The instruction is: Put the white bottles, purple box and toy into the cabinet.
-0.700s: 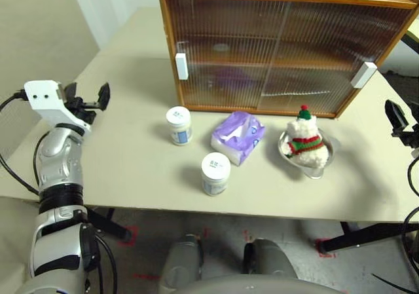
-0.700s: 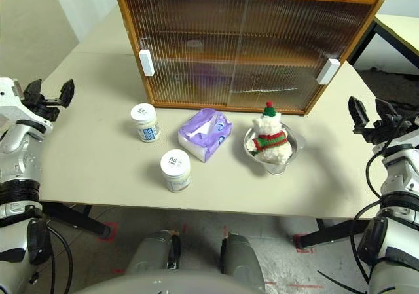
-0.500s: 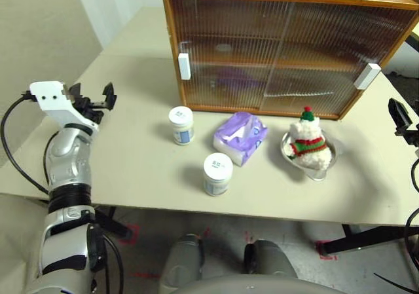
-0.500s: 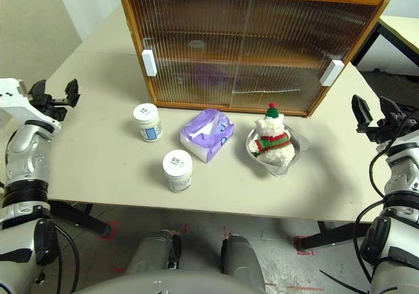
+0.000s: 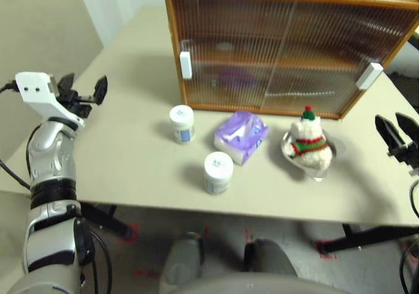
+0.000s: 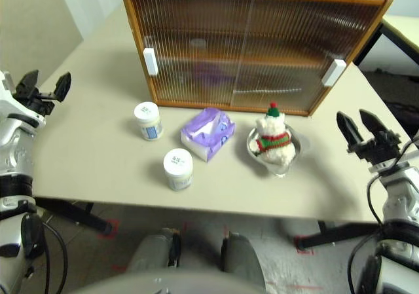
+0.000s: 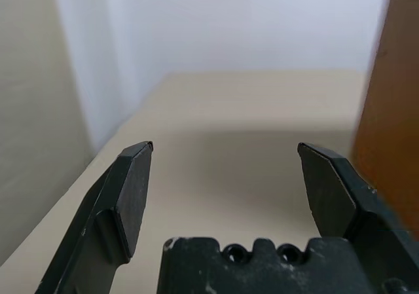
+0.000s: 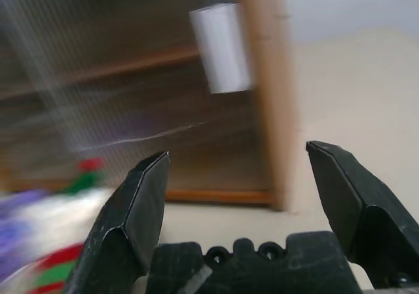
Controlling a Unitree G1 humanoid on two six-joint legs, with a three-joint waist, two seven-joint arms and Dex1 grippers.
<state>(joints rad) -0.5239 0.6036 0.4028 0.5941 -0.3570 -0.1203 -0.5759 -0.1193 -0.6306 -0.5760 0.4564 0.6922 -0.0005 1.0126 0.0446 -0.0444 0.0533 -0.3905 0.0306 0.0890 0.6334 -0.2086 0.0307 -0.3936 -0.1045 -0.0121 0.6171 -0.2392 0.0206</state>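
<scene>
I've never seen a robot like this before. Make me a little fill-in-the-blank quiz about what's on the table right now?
1. The number of white bottles standing on the table is ____.
2. The toy, a snowman, sits in a silver metal ____.
3. Both sliding doors of the cabinet are ____.
4. The purple box lies between the bottles and the ____.

Missing words: two; dish; closed; toy

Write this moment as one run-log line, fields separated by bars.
left gripper open, empty | right gripper open, empty | cabinet doors closed | white bottles, purple box, toy on table
</scene>
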